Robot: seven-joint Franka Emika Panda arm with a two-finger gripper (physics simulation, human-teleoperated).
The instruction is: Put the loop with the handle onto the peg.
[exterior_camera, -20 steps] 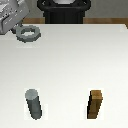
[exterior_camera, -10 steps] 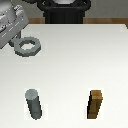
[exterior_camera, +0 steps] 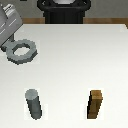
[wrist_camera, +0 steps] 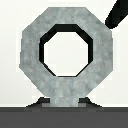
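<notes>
My gripper is clenched on the handle of the ring, held above the table at its ten o'clock. The peg stands at seven o'clock, the wooden block at five.

The loop with the handle fills the view, its tab apparently meeting a dark band.

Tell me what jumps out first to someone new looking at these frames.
The gray loop at the exterior view's left, held by its handle in the gripper, fills the wrist view. Nearer the camera, the peg stands upright below the loop in the picture, apart from it. A brown block stands to the peg's right in that view, on the white table.
</notes>
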